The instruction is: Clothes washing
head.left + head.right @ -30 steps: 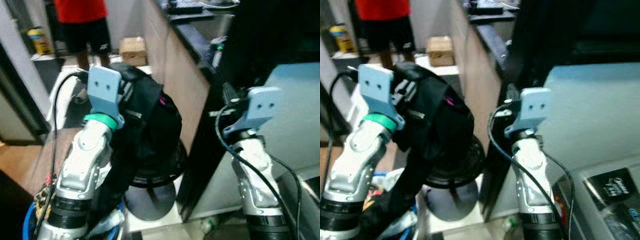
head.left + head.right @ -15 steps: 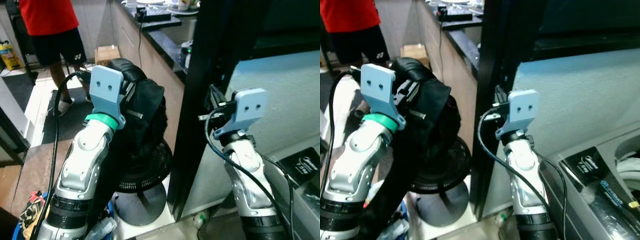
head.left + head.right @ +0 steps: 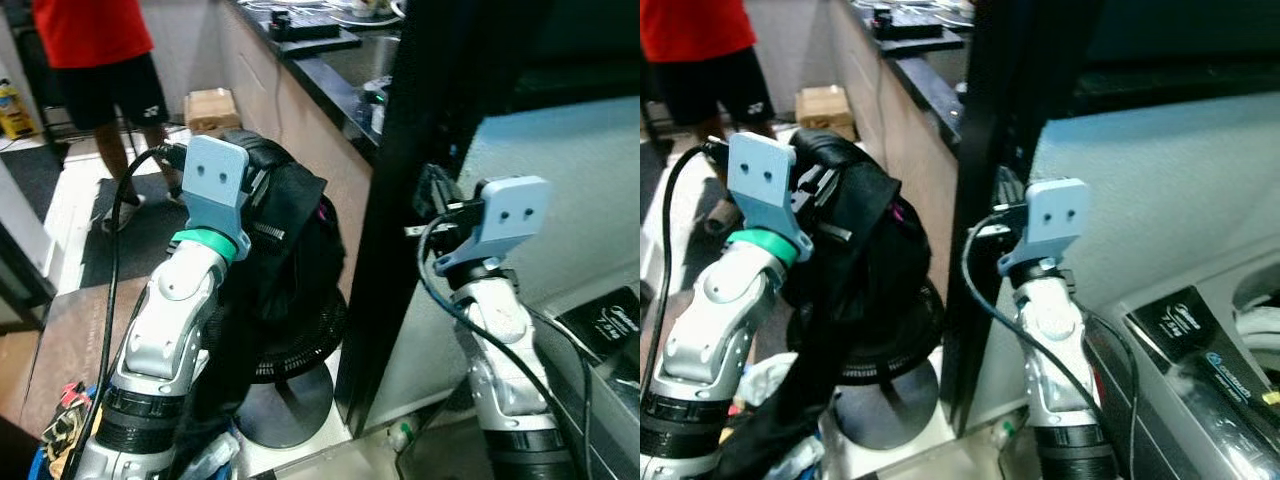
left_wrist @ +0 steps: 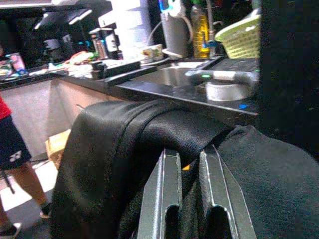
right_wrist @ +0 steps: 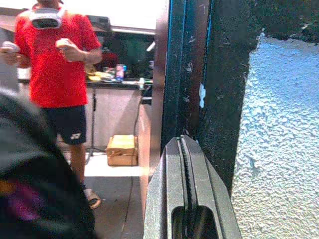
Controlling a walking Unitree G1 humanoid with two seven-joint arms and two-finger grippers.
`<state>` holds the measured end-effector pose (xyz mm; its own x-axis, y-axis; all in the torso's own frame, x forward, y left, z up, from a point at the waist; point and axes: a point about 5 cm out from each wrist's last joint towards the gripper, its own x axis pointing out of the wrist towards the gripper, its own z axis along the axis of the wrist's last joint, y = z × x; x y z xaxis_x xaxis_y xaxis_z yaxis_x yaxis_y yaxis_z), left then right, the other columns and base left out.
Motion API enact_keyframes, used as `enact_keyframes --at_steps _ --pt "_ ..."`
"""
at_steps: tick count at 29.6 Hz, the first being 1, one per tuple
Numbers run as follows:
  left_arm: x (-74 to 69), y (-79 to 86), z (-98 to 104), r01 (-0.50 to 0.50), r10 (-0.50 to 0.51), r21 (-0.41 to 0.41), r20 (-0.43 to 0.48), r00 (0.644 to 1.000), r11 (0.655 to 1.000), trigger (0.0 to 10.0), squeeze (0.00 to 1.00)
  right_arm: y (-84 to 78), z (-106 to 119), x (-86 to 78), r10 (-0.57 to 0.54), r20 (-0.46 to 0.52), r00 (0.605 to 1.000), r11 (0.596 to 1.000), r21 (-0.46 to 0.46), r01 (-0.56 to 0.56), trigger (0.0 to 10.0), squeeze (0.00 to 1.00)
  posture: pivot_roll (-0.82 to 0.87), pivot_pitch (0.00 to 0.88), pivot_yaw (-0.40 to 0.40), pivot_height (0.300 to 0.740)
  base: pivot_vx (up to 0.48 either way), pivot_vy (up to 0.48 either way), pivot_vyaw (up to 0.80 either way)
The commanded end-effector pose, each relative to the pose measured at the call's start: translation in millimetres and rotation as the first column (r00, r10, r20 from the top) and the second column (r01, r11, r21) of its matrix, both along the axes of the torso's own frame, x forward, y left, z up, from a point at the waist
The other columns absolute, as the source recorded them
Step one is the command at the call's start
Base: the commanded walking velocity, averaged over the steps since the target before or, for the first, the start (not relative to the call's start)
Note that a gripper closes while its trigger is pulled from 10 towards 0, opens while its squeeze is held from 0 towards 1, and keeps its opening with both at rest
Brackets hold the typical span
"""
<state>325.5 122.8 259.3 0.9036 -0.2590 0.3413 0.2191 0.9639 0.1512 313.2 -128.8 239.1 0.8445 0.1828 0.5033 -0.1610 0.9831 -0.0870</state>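
Observation:
A black garment (image 3: 290, 250) hangs from my raised left gripper (image 4: 188, 157), which is shut on a fold of its cloth (image 4: 164, 129); the rest drapes down beside my left arm (image 3: 165, 340). My right gripper (image 5: 185, 144) is held up in front of a black door frame (image 3: 420, 150), its fingers (image 5: 197, 179) pressed together with nothing between them. At the lower right, the top of a washing machine (image 3: 1200, 360) with a label shows.
A person in a red shirt and black shorts (image 5: 55, 74) stands ahead on the left. A black floor fan (image 3: 290, 380) stands under the garment. A dark kitchen counter (image 3: 330, 50) runs along the right, with a cardboard box (image 3: 210, 108) on the floor.
The whole picture has shifted as the camera moved: the washing machine's top has come into view at the lower right. Both grippers keep their hold but have moved.

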Motion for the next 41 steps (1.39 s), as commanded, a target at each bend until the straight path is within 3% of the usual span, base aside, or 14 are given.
enact_keyframes --at_steps 1,33,41 --pt "-2.9 -3.6 12.9 0.016 -0.015 -0.009 0.073 0.997 1.0 10.0 0.0 -30.0 -3.9 1.9 -0.128 -0.032 0.991 0.99 0.062 0.13 10.0 0.0 0.09 0.0 0.057 0.74 0.0 0.0 -0.8" --pt "-1.5 -7.2 8.6 0.03 -0.029 -0.002 0.067 0.997 1.0 10.0 0.0 -29.8 -3.9 0.5 -0.133 -0.018 0.991 0.989 0.067 0.134 10.0 0.0 0.09 0.0 0.069 0.74 0.0 0.0 -0.8" --pt "-1.4 -7.7 5.7 0.033 -0.033 0.005 0.059 0.998 0.999 10.0 0.0 -28.4 -2.7 0.1 -0.127 -0.008 0.992 0.99 0.065 0.127 10.0 0.0 0.09 0.0 0.069 0.74 0.0 0.0 0.0"
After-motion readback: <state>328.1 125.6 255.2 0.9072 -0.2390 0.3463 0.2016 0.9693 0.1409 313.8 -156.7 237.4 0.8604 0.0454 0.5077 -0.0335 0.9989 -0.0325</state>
